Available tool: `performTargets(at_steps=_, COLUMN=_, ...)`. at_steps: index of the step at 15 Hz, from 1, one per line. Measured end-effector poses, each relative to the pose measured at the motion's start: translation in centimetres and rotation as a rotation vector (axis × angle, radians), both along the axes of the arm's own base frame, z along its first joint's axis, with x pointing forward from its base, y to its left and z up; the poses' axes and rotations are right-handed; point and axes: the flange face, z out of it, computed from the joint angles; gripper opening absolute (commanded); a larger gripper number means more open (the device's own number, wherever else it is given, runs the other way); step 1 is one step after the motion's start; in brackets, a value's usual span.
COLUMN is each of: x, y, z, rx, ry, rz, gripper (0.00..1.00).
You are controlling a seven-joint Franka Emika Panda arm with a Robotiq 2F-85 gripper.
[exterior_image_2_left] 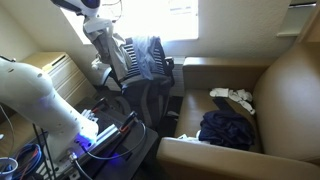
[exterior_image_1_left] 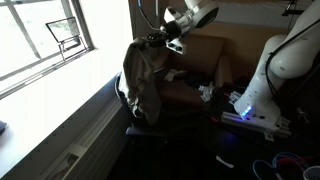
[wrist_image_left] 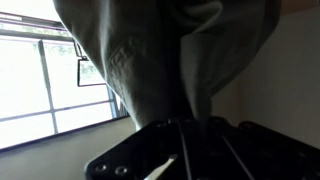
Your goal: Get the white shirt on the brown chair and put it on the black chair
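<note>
The white shirt (exterior_image_1_left: 145, 75) looks greyish in the dim light and hangs over the back of the black chair (exterior_image_1_left: 148, 125). In an exterior view it drapes at the chair's top (exterior_image_2_left: 152, 55), above the black chair back (exterior_image_2_left: 145, 100). My gripper (exterior_image_1_left: 168, 38) is at the shirt's upper edge, also seen in an exterior view (exterior_image_2_left: 118, 48). In the wrist view the shirt (wrist_image_left: 150, 50) narrows into the dark gripper (wrist_image_left: 188, 125), which appears shut on the fabric. The brown chair (exterior_image_2_left: 280, 90) stands beside the black chair.
A dark blue garment (exterior_image_2_left: 228, 128) and a small white item (exterior_image_2_left: 235, 97) lie on the brown chair's seat. A bright window (exterior_image_1_left: 45, 35) is next to the black chair. The robot base (exterior_image_1_left: 255, 95) and cables (exterior_image_2_left: 95, 135) are close by.
</note>
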Motion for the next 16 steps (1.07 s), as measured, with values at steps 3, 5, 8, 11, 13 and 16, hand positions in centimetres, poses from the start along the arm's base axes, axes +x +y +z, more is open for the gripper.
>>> performTargets(at_steps=3, x=0.5, y=-0.2, z=-0.4, rx=-0.006, ry=0.006, rz=-0.003, gripper=0.02)
performTargets(at_steps=5, x=0.5, y=-0.2, z=-0.4, rx=0.012, ry=0.005, rz=0.000, gripper=0.02)
performTargets(at_steps=8, x=0.8, y=-0.4, z=-0.3, rx=0.100, ry=-0.100, rz=0.042, gripper=0.02)
performTargets(at_steps=11, x=1.1, y=-1.2, z=-1.9, rx=0.132, ry=-0.210, rz=0.114, gripper=0.02)
performTargets(at_steps=13, x=1.3, y=-2.1, z=-4.2, rx=0.069, ry=-0.247, rz=0.173, gripper=0.02)
performTargets(at_steps=16, x=1.8, y=-4.4, z=-7.4, rx=-0.105, ry=-0.232, rz=0.211, gripper=0.02)
